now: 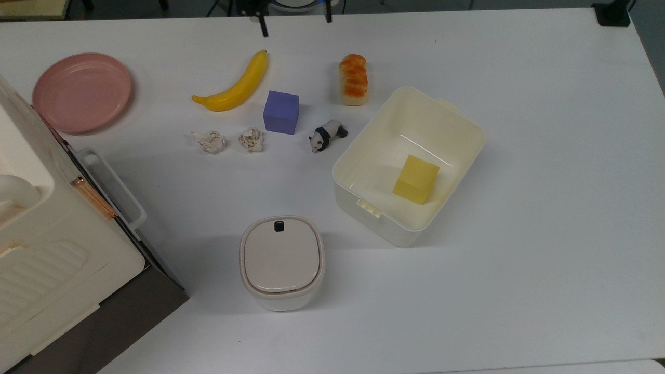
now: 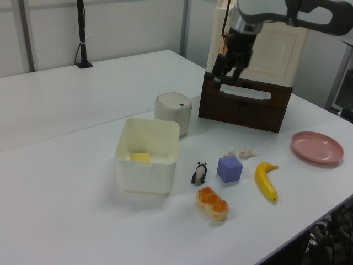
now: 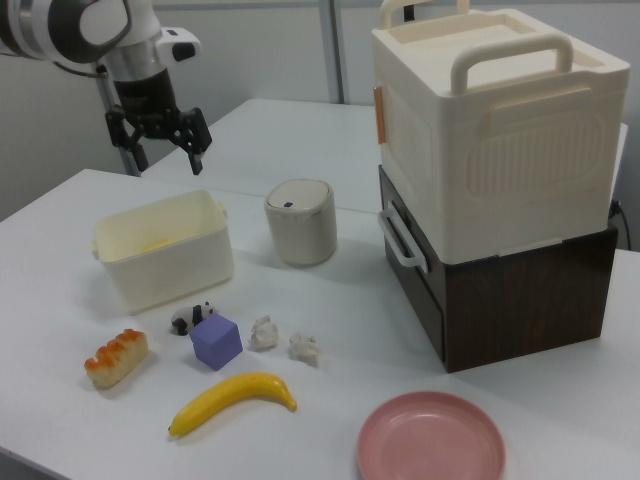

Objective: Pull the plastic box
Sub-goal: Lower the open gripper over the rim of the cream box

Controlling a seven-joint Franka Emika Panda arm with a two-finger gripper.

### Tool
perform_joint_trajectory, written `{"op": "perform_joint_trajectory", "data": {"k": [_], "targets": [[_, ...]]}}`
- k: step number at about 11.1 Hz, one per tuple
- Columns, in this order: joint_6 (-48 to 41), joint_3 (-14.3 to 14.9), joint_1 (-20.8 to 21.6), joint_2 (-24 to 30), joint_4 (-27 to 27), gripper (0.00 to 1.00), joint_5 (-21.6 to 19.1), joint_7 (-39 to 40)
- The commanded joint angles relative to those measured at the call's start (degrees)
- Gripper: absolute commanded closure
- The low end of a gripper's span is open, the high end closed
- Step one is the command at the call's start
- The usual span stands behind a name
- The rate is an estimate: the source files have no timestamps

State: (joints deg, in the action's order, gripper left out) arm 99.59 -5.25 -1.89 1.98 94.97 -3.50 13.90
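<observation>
— Where is the plastic box (image 3: pixel 163 248) sitting?
— Left of the round bin (image 3: pixel 300 220) in the right view, holding a yellow block (image 1: pixel 416 179).
— And the gripper (image 3: pixel 161 143)?
— Hanging high above the table, fingers spread wide, gripping nothing.

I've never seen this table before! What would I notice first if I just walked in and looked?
Probably the big cream plastic box in the middle of the white table, with a yellow block sitting inside it. Next, the bright banana lying near a purple cube and a tiny toy panda. Above it all in the right view hangs the robot's gripper, its jaws spread open and holding nothing.
</observation>
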Motion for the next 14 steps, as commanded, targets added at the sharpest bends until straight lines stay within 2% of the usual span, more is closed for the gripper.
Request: {"op": "perform_joint_trajectory", "data": {"k": [1, 3, 6, 7, 9, 14], "targets": [[6.48, -4.84, 0.40, -1.62, 1.53, 0.00, -1.07, 15.68], [9.12, -6.87, 0.92, -5.83, -0.48, 0.00, -0.28, 16.77], [15.34, -7.23, 5.66, -12.69, -2.07, 0.00, 5.60, 16.77], [17.11, -7.23, 6.54, -14.10, -2.07, 0.00, 6.05, 16.69], [17.13, -7.23, 7.43, -15.51, -1.90, 0.00, 8.41, 16.77], [16.60, -7.23, 8.31, -16.13, 0.56, 0.00, 10.00, 20.28]]}}
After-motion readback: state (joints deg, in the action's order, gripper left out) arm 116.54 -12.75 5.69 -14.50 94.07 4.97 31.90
